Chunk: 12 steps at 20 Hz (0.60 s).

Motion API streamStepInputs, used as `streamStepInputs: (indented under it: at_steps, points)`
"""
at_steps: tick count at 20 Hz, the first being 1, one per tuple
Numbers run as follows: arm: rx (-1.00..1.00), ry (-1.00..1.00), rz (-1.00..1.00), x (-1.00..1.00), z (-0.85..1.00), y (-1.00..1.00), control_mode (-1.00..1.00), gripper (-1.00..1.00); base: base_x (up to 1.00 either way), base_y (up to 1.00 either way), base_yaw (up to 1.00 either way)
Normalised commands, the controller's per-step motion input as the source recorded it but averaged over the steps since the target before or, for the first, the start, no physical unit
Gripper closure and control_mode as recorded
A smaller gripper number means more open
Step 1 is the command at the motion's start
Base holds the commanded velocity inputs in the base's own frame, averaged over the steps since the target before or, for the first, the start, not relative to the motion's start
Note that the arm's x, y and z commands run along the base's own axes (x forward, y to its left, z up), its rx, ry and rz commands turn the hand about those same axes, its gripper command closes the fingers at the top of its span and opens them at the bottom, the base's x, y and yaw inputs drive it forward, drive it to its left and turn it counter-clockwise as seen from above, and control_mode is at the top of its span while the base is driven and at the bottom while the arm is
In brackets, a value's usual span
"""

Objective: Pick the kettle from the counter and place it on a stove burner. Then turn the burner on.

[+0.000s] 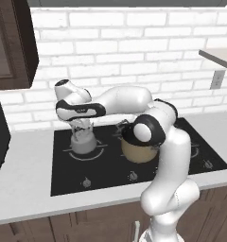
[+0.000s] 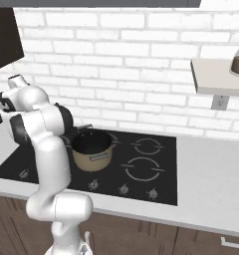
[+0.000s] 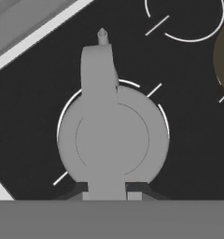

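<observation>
I am looking past the front row of knobs [image 1: 86,182] to the kettle [image 1: 83,143], which is sitting on the left stove burner [image 1: 102,152] of the black cooktop [image 1: 68,179], just beside the tan pot [image 1: 138,150]. My gripper [image 1: 81,128] is hanging right over its handle, fingers straddling it. I am judging the placing step as nearly finished; letting go, lifting clear and reaching for a knob come next. I cannot tell whether the claw is clenched: the fingertips are barely showing.
</observation>
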Motion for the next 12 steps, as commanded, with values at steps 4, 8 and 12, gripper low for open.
streamStepInputs:
  at_steps: [4, 8, 12]
  points:
    - [0.0, 0.0, 0.0, 0.07, -0.42, 0.0, -1.0, 1.0, 0.0, 0.0, 0.0]
    - [0.0, -0.01, 0.0, 0.02, -0.17, 0.0, -1.0, 1.0, 0.0, 0.0, 0.0]
    - [0.0, -0.11, 0.0, 0.0, -0.01, -0.01, -1.0, 1.0, 0.0, 0.0, 0.0]
